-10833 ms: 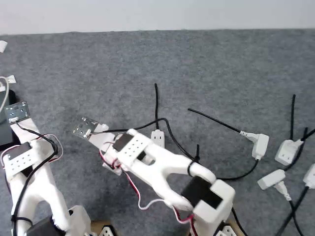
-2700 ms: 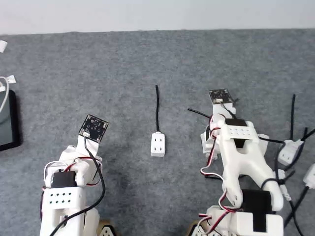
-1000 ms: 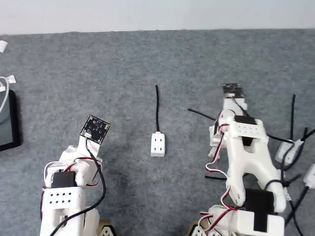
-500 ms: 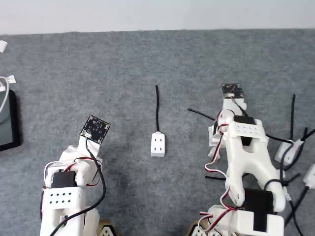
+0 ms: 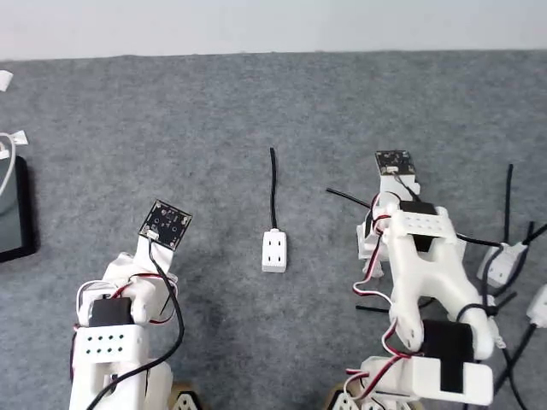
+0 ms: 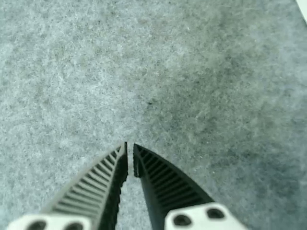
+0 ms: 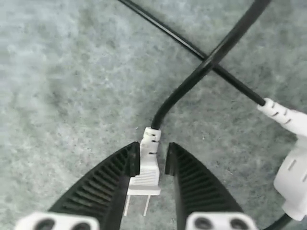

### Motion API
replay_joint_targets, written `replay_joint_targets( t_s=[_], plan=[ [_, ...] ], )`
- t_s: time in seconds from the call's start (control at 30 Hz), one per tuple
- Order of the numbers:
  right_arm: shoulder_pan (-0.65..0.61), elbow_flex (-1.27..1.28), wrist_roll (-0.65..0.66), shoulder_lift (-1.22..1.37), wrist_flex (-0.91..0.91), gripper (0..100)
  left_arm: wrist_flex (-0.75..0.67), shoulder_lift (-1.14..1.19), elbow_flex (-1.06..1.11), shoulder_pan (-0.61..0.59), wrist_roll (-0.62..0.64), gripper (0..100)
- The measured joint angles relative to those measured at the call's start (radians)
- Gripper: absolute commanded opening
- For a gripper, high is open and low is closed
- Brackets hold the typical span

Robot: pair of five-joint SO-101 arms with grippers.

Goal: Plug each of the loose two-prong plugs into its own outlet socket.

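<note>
Around the plug [image 7: 145,168] well right of the outlet socket [image 5: 273,250], the part-open right jaws may let it twist if its cord [image 7: 182,93] snags; left jaws are together.

Counter [image 5: 171,111]: covered in grey, felt-like matting with a mottled nap, across nearly the whole high view.
Far edge: a plain pale strip [image 5: 273,26] runs along the back of the matting; wall or bare surface, cannot tell.
Left margin: a flat black slab [image 5: 10,213], partly cut off, and 2 small white scraps [image 5: 4,80] beyond it.
Light: even and soft, with faint shadows.
</note>
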Motion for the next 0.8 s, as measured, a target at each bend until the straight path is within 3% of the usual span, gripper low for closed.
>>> replay_joint_targets(
  t_s=[0.37,0.63,0.8],
  plan=[
    [-0.009,-0.008,0.000,0.041,0.000,12.5,0.005,0.000,0.000,0.000,0.000,2],
    [-0.005,-0.183,0.000,0.201,0.101,12.5,0.005,0.000,0.000,0.000,0.000,2],
    [-0.006,-0.195,0.000,0.204,0.101,2.7,0.005,0.000,0.000,0.000,0.000,2]
  ],
)
